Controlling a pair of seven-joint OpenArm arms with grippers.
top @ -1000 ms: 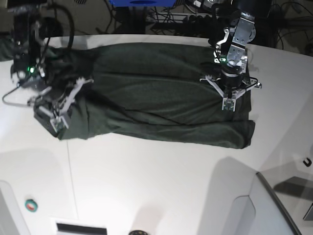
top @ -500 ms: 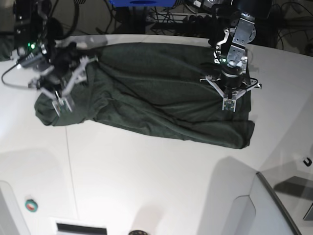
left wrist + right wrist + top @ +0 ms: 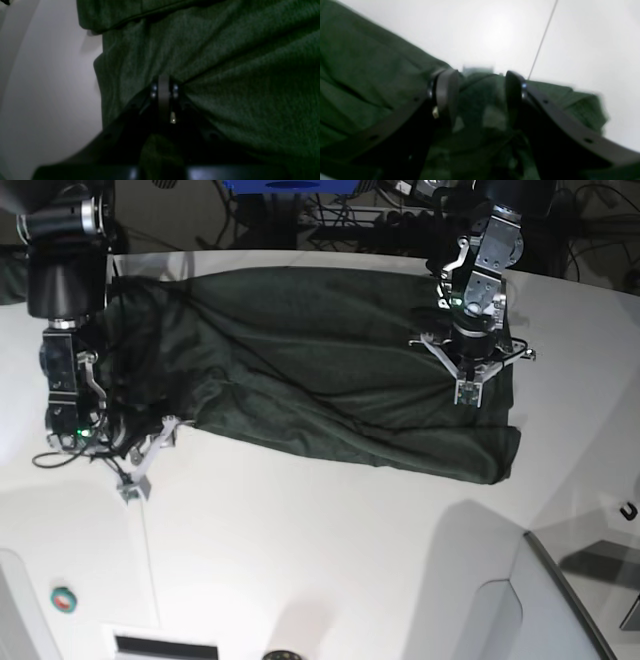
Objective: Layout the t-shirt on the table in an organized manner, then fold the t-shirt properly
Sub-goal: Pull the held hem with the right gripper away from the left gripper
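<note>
Still in the layout stage: the t-shirt (image 3: 330, 370) lies wrinkled across the upper table (image 3: 330, 560), unfolded. Left gripper (image 3: 467, 392) is pinched on cloth at right; right gripper (image 3: 135, 470) is spread, empty, lower left.

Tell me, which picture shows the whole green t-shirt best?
The base view: the t-shirt lies stretched across the table, nearly all visible. The left wrist view shows only close-up cloth; the right wrist view shows a blurry edge.

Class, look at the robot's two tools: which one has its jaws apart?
The right tool, at the shirt's end on the base view's left. The left tool is pinched shut on the t-shirt.
</note>
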